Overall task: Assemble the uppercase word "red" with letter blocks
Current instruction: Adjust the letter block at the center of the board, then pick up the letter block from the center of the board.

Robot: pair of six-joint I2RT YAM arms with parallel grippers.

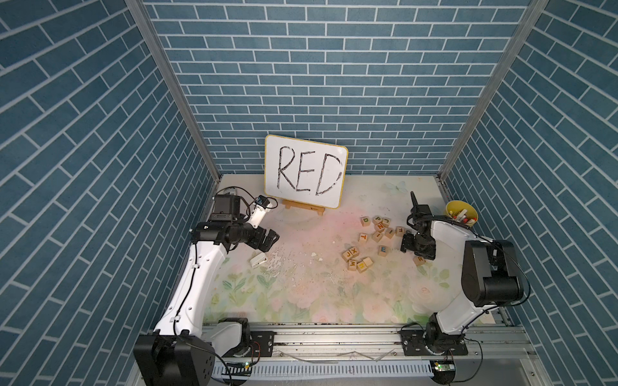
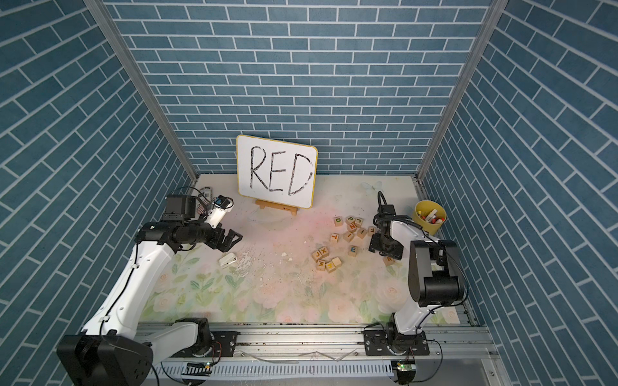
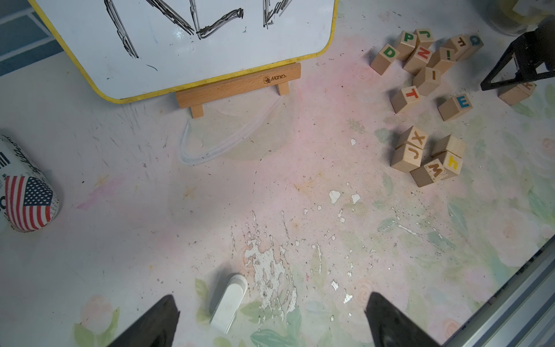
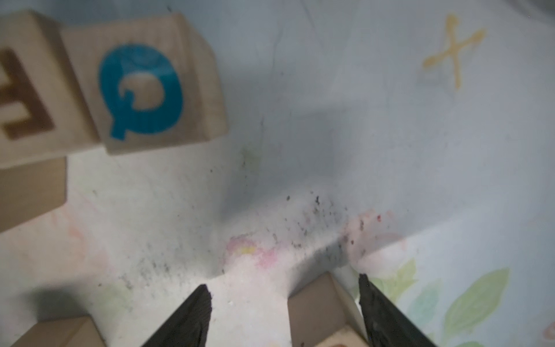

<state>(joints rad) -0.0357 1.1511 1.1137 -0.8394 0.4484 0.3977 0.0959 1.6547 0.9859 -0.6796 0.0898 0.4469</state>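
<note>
— Blocks first: where is the R block [image 4: 318, 309] sitting?
— It is sitting on the table [image 1: 301, 277], between the fingers of the right gripper [image 4: 284, 282], which are standing spread around it.
— Are they pinching it?
— Not yet. One finger [image 4: 378, 312] is lying just beside one face, and whether it is touching I cannot tell. The other is standing clear of it.
— And the remaining letters?
— The E block [image 1: 383, 249] is lying near that gripper, apart from it. The D block [image 1: 366, 221] is sitting farther back, at the cluster's edge nearest the whiteboard [image 1: 306, 170].
— What is the left gripper [image 3: 271, 296] doing?
— It is hovering, spread wide, near a white object [image 3: 228, 303], well apart from every block.
</note>
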